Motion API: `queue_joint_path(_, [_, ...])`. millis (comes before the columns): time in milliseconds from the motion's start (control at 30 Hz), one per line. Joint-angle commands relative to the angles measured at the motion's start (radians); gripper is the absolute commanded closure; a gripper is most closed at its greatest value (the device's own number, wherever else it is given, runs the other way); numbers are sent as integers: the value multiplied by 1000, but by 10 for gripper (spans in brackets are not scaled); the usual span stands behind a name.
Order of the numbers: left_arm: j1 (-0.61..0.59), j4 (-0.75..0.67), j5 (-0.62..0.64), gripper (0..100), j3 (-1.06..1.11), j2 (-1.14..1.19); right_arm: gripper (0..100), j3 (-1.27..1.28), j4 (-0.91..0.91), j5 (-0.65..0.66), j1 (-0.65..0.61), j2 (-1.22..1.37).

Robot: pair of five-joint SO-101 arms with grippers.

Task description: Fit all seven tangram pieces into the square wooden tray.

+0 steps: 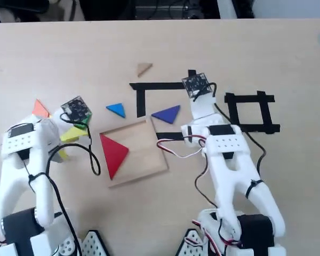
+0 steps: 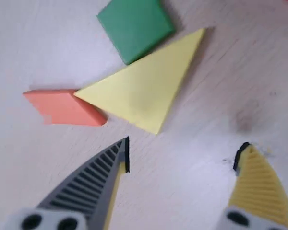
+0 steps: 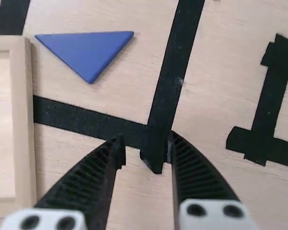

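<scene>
Operator: Tray (image 1: 146, 152) status?

Technician: It sits near the desk centre. The red triangle (image 1: 113, 153) lies inside along its left side, leaving room for the other six.

Operator: Grippers?

Technician: Left gripper (image 2: 182, 155), toward the left edge: fingers spread wide and empty, probably to straddle the yellow triangle (image 2: 144, 91). That triangle touches the orange piece (image 2: 62, 108), with the green square (image 2: 134, 26) just beyond. Right gripper (image 3: 144, 146): fingers slightly parted, empty, over black tape (image 3: 168, 86). The dark blue triangle (image 3: 86, 50) lies past it. The light blue triangle (image 1: 116, 109) and tan triangle (image 1: 144, 68) lie farther off.
</scene>
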Motion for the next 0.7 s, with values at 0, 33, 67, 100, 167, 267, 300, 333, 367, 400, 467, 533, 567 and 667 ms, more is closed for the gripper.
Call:
queue_joint_path(0, [31, 166, -6, 652, -182, 72, 851, -36, -17, -2, -12, 1])
queue_joint_path(33, [31, 201, 12, 658, -231, 110, 851, -36, -17, 3, -12, 1])
queue_joint_path(67, [33, 226, 48, 659, -277, 153, 851, -35, -17, 18, -12, 1])
queue_joint_path(100, [36, 244, 80, 657, -317, 196, 851, -33, -17, 31, -12, 1])
queue_joint_path(167, [51, 267, 140, 657, -383, 270, 851, -31, -17, 38, -12, 1])
queue_joint_path(267, [90, 296, 239, 657, -456, 327, 851, -31, -17, 40, -11, -5])
queue_joint_path(300, [102, 304, 262, 657, -466, 327, 851, -31, -15, 40, -11, -5])
queue_joint_path(333, [113, 307, 279, 657, -469, 327, 851, -31, -15, 40, -11, -5])
queue_joint_path(367, [114, 307, 287, 657, -469, 327, 851, -31, -15, 40, -15, -5])
queue_joint_path(400, [113, 304, 288, 657, -469, 327, 851, -31, -15, 40, -17, -4])
queue_joint_path(467, [107, 301, 287, 657, -469, 336, 851, -30, -15, 40, -18, -4])
queue_joint_path(533, [102, 299, 282, 657, -469, 339, 851, -30, -15, 40, -12, -4])
queue_joint_path(567, [104, 299, 264, 657, -469, 339, 851, -30, -15, 40, -11, -2])
queue_joint_path(667, [105, 305, 235, 657, -475, 338, 851, -28, -15, 40, -14, 1])
